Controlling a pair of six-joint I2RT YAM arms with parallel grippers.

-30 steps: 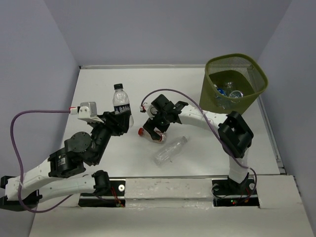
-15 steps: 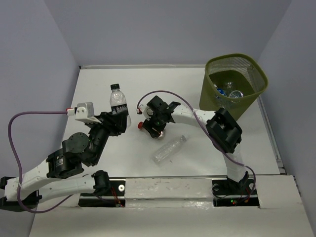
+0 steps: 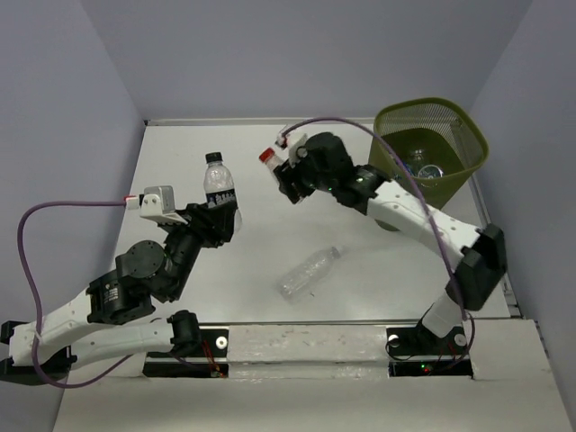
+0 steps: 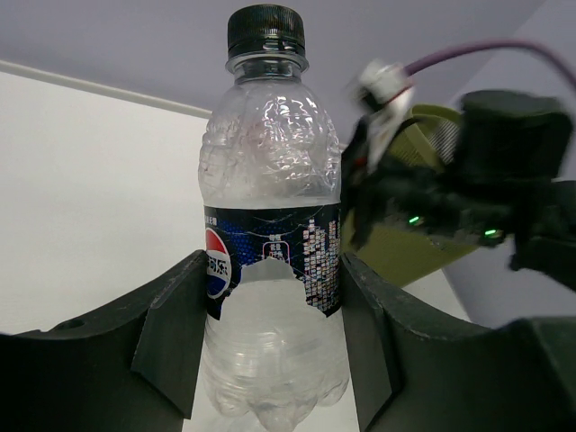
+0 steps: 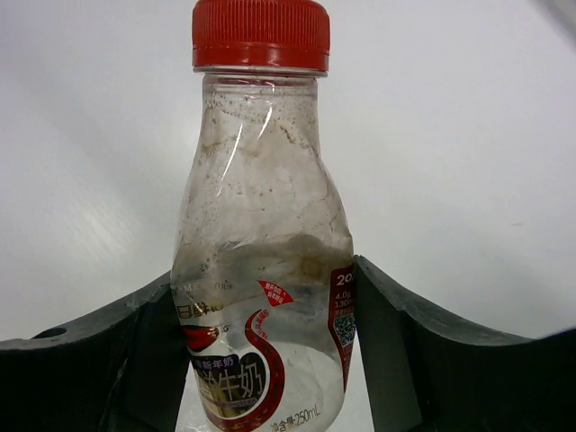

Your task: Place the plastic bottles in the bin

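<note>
My left gripper [image 3: 221,214] [image 4: 270,360] is shut on an upright black-capped bottle with a dark blue label [image 3: 218,183] [image 4: 270,207], held above the table's left side. Further right, my right gripper [image 3: 286,176] [image 5: 263,360] is shut on a red-capped clear bottle [image 3: 267,157] [image 5: 261,243], raised off the table and left of the bin. The olive-green mesh bin [image 3: 472,135] [image 4: 405,256] stands at the far right and holds several bottles [image 3: 423,166]. A label-less clear bottle [image 3: 310,273] lies on its side on the table between the arms.
Purple cables [image 3: 54,211] loop from each wrist. Grey walls close in the white table [image 3: 180,153] on the left, back and right. The right arm's elbow [image 3: 477,261] reaches out near the table's right edge.
My right gripper closed on the red-capped bottle at the table and lifted it up and back, towards the bin. The left arm has barely moved with its bottle.
</note>
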